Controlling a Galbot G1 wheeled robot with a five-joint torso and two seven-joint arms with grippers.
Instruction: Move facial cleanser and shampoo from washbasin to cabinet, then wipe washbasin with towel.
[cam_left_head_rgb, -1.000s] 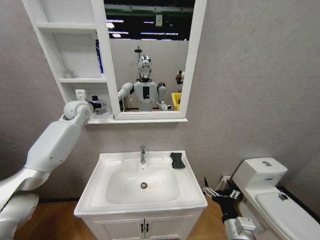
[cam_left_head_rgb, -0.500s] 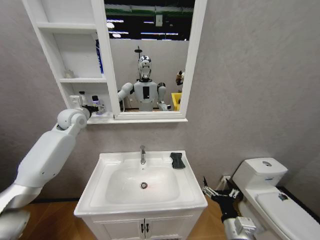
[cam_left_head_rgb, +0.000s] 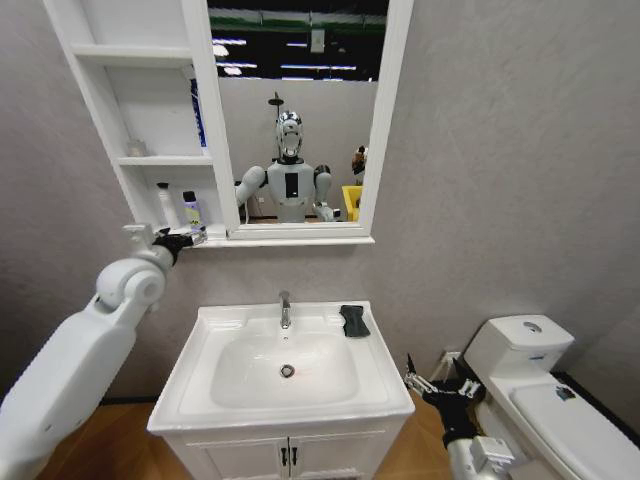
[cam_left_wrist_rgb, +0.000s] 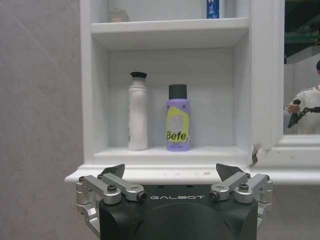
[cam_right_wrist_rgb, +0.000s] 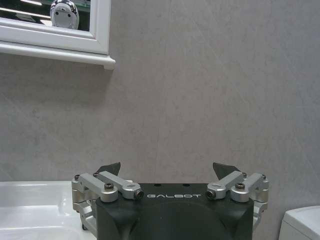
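On the grey wall, at 12 o'clock from the robot, hangs the mirror (cam_left_head_rgb: 295, 110), white-framed, joined at its 9 o'clock side to the cabinet (cam_left_head_rgb: 108, 120) of three stacked open shelves. Below both, the washbasin (cam_left_head_rgb: 215, 325) sits on a two-door cupboard (cam_left_head_rgb: 240, 458); bowl bare, drain (cam_left_head_rgb: 288, 371) at centre, chrome tap (cam_left_head_rgb: 285, 309) at the bowl's 12 o'clock. Toilet (cam_left_head_rgb: 545, 385) at 3 o'clock of the basin, well apart.

Left arm (cam_left_head_rgb: 75, 355) rises from 8 o'clock toward the cabinet's lowest shelf. Left gripper (cam_left_head_rgb: 185, 238) sits just in front of that shelf's lip, fingers spread, nothing between them; the wrist view shows the same, both tips (cam_left_wrist_rgb: 114, 171) apart below the sill. Right gripper (cam_left_head_rgb: 425, 383) hangs low at 4 o'clock, between basin and toilet, fingers spread wide and empty, facing bare wall in its own wrist view (cam_right_wrist_rgb: 170, 172).

Lowest shelf holds two bottles, upright, side by side, not touching. White bottle (cam_left_wrist_rgb: 138, 111) with a dark cap stands at 9 o'clock of the purple one (cam_left_wrist_rgb: 178, 118), which has a black cap and yellow label. In the head view they read as white (cam_left_head_rgb: 164, 204) and purple (cam_left_head_rgb: 190, 210).

Towel (cam_left_head_rgb: 353, 320), dark, folded, lies on the basin's back rim at 3 o'clock of the tap, near it but apart.
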